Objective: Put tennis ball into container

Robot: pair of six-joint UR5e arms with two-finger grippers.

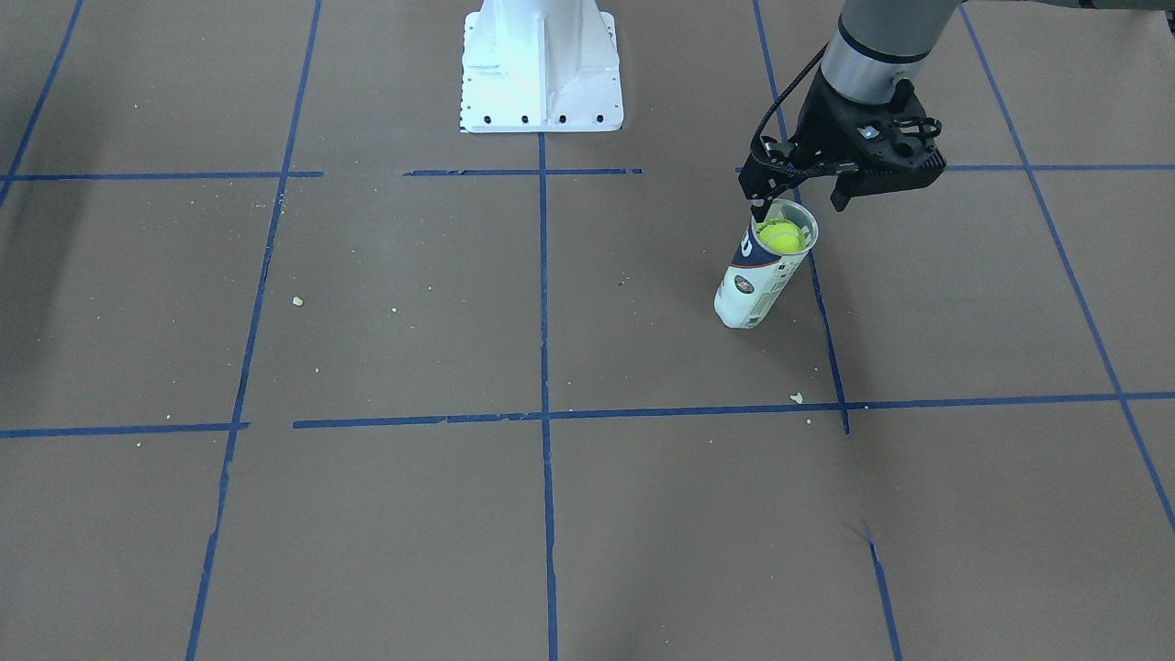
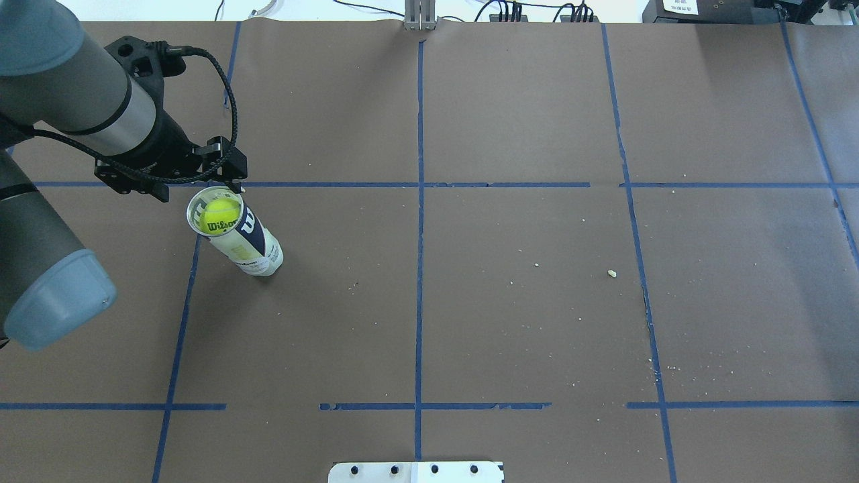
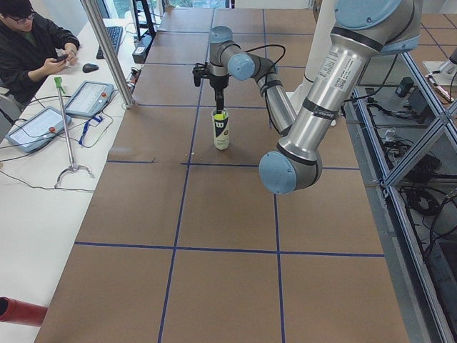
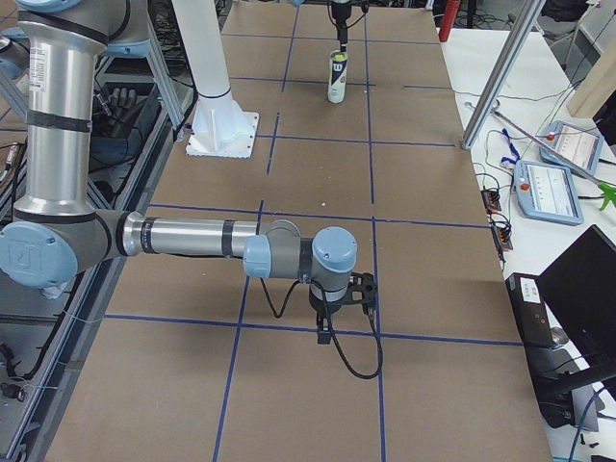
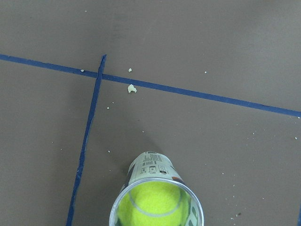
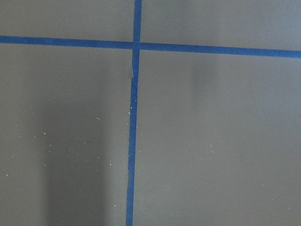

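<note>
The clear container (image 1: 753, 285) with its white and navy label stands upright on the brown table, left of the centre line in the overhead view (image 2: 254, 247). The yellow-green tennis ball (image 1: 782, 237) sits inside it, just below the transparent rim (image 2: 220, 215). My left gripper (image 1: 797, 202) hovers directly over the mouth, open, one finger close to the rim and nothing held. The left wrist view looks down on the can (image 5: 151, 170) and the ball (image 5: 153, 209). My right gripper (image 4: 337, 313) shows only in the exterior right view, low over the table, and it is open and empty.
The white robot base (image 1: 542, 64) stands at the table's robot side. Blue tape lines (image 2: 419, 268) grid the brown paper, with small crumbs (image 2: 611, 273) scattered about. An operator (image 3: 32, 50) sits at a side desk beyond a metal pole (image 3: 107, 50).
</note>
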